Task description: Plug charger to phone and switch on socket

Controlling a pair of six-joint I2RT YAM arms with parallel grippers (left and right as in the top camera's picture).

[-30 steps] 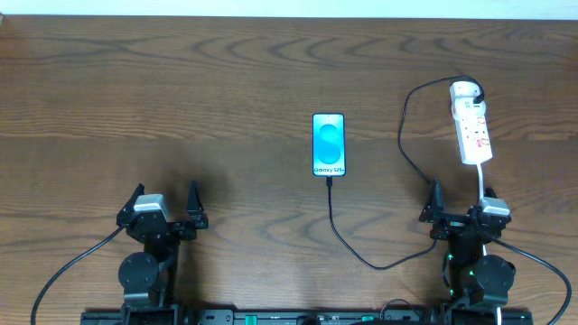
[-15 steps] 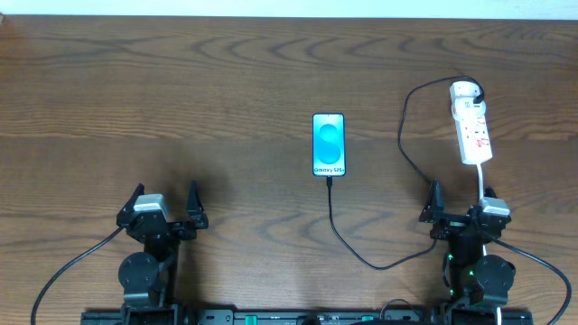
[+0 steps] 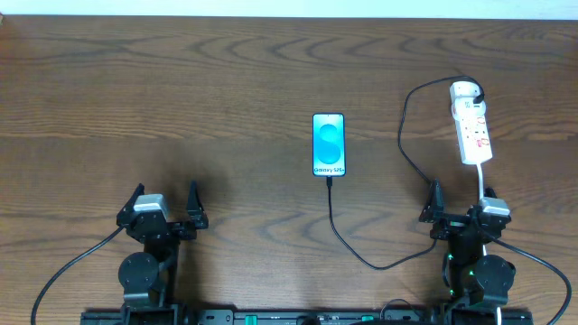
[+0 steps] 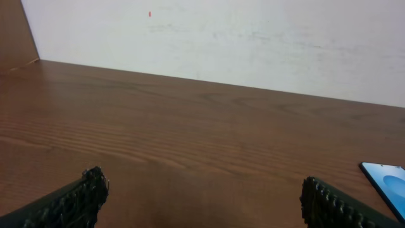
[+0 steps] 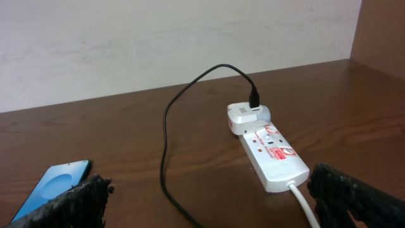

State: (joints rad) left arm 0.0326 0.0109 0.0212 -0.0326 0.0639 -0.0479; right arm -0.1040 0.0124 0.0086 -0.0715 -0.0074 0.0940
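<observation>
Found no movement since the earlier frames, arms and items alike. Noted left tool (image 3: pixel 165 192) parked at 7 o'clock on the worktop (image 3: pixel 181 81), spread wide, holding nothing and touching nothing. Noted right tool (image 3: pixel 461 190) parked at 5 o'clock, likewise wide open and empty, with the white cord (image 3: pixel 481 176) running just beside it. Located phone (image 3: pixel 329 144) flat near centre, screen up and lit blue-turquoise. Traced charger (image 3: pixel 331 203) from the phone's 6 o'clock end, looping toward 5 o'clock, then up to the white adapter (image 3: pixel 463 89) seated in the socket (image 3: pixel 472 126) at 2 o'clock. Could not read the switch position.
</observation>
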